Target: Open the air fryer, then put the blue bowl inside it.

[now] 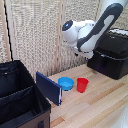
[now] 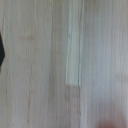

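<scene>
The black air fryer (image 1: 112, 59) stands at the back of the wooden table on the exterior view's right, its drawer looking pushed in; I cannot make out the air fryer handle. The blue bowl (image 1: 65, 83) rests on the table near the middle, right beside a red cup (image 1: 82, 84). The white arm hangs above and behind them, just left of the air fryer. Its gripper (image 1: 76, 50) is a dark, blurred spot under the wrist, well above the bowl, with nothing seen in it. The wrist view shows a pale streaked surface, a dark fingertip-like shape at the left edge and a reddish blur at the bottom right.
A dark-blue flat panel (image 1: 48, 87) stands tilted just left of the bowl. A large black fabric-sided case (image 1: 19, 97) fills the exterior view's lower left. A slatted pale screen (image 1: 35, 35) backs the table. A dark shape (image 2: 1, 50) shows at the wrist view's edge.
</scene>
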